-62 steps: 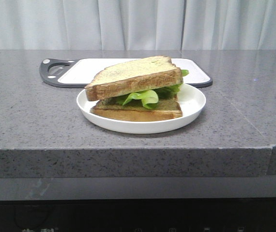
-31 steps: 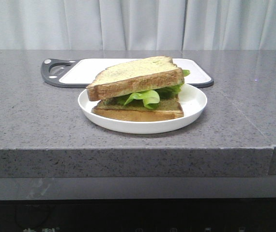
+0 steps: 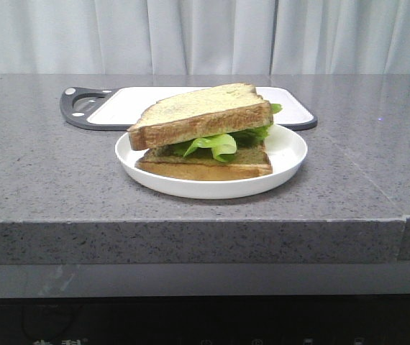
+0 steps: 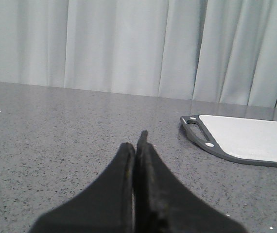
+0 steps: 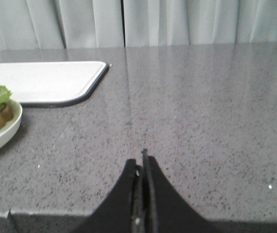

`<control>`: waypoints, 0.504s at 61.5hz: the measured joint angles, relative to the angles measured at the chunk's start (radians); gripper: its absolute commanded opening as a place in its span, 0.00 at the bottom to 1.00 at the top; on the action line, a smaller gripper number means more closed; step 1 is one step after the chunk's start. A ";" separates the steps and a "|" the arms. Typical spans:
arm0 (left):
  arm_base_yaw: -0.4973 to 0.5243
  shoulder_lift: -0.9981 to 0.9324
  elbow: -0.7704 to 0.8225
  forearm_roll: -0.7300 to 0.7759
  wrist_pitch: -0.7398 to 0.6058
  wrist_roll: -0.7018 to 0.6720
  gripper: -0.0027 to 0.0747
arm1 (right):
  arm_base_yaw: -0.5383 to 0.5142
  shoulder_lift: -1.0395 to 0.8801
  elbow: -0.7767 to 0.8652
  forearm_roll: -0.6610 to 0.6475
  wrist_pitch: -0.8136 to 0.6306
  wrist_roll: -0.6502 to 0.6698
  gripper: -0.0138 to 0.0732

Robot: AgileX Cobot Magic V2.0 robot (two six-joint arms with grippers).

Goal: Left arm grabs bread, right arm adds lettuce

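Sandwich looks assembled, bread (image 3: 201,115) capping lettuce (image 3: 216,144) on plate (image 3: 284,154); my left fingers (image 4: 124,194) and right fingers (image 5: 150,199) clenched empty, nothing left but parking.

Bread (image 3: 199,113) tilted atop lettuce (image 3: 216,143)

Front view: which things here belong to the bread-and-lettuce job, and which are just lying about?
Job:
- bread, top slice, tilted on the lettuce
- lettuce, between the slices
- lower slice
- left tool, shut, empty
- right tool, shut, empty

Lying about:
- plate, holding the sandwich
- cutting board, behind the plate
- counter
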 measured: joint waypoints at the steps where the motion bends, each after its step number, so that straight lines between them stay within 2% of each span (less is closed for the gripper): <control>1: 0.000 0.000 0.000 0.000 0.000 0.000 0.01 | 0.000 0.000 0.000 -0.006 -0.002 0.007 0.02; 11: 0.000 0.000 0.000 0.000 0.000 0.000 0.01 | 0.000 0.000 0.000 -0.048 -0.037 0.063 0.02; 31: 0.000 0.000 0.000 0.000 0.000 0.000 0.01 | 0.000 0.000 0.000 -0.050 -0.051 0.077 0.02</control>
